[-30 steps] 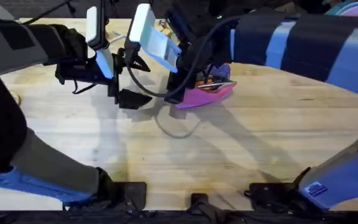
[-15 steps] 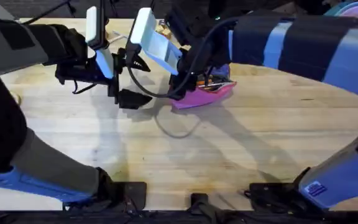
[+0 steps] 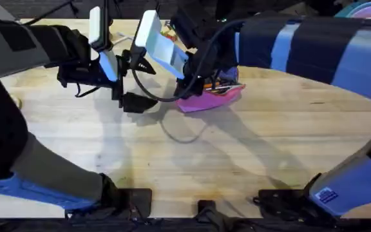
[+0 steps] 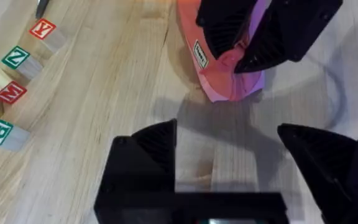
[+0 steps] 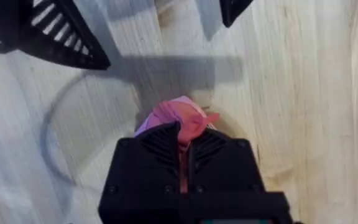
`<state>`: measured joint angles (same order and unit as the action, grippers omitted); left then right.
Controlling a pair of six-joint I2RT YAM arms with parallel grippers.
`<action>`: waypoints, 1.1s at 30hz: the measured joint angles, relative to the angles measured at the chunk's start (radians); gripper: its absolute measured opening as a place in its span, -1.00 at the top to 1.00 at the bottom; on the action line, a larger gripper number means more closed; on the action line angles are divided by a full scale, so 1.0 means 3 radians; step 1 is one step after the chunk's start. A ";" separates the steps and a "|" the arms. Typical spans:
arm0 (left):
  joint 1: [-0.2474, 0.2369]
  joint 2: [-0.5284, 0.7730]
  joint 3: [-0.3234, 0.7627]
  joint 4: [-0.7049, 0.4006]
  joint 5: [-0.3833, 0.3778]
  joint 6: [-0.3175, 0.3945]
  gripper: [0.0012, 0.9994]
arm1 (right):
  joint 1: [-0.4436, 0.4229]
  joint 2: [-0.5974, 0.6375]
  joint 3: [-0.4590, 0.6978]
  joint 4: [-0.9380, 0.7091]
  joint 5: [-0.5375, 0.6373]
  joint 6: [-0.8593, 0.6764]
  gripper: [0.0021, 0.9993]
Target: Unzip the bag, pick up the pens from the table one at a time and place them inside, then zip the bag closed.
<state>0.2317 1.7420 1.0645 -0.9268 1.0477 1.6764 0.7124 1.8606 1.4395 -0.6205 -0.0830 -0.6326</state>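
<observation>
Right gripper (image 5: 185, 138) pinches the pink bag's (image 4: 229, 81) end, anchoring it; left gripper (image 4: 229, 146) gapes empty just beside, likely for the zipper.

Both arms black w/ blue-grey covers, white link panels, black cables; pincer fingers (image 4: 154, 146) black, ribbed inside

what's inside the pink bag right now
In the overhead view the bag gapes, showing something orange and dark, too small to identify. The right gripper pinches its end, and the arm covers the rest.
</observation>
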 joint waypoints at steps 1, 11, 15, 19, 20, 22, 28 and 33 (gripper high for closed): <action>0.0000 0.0000 0.0000 0.0000 0.0000 0.0000 -0.99 | 0.0000 0.0001 0.0000 0.0001 0.0001 0.0005 0.91; 0.0000 0.0000 0.0000 0.0000 0.0000 0.0000 -0.99 | 0.0000 0.0001 0.0027 -0.0006 0.0002 0.0016 0.90; 0.0000 0.0000 0.0000 0.0000 0.0000 0.0000 -0.99 | 0.0000 0.0001 0.0074 -0.0006 0.0034 0.0071 0.89; 0.0000 0.0000 0.0000 0.0000 0.0000 0.0000 -0.99 | -0.0001 0.0000 0.0080 -0.0010 0.0041 0.0100 0.89; 0.0000 0.0000 0.0000 0.0000 0.0000 0.0000 -0.99 | -0.0001 0.0000 0.0080 -0.0014 0.0043 0.0103 0.88; 0.0000 0.0000 0.0000 0.0000 0.0000 0.0000 -0.99 | -0.0001 0.0000 0.0080 -0.0017 0.0043 0.0108 0.83; 0.0000 0.0000 0.0000 0.0000 0.0000 0.0000 -0.99 | -0.0001 -0.0021 0.0081 -0.0040 0.0042 0.0115 0.80; 0.0000 0.0000 0.0000 0.0000 0.0000 0.0000 -0.99 | 0.0000 -0.0077 0.0086 -0.0059 0.0039 0.0157 0.69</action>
<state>0.2317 1.7420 1.0645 -0.9268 1.0477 1.6764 0.7124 1.8376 1.4654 -0.6381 -0.0712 -0.5855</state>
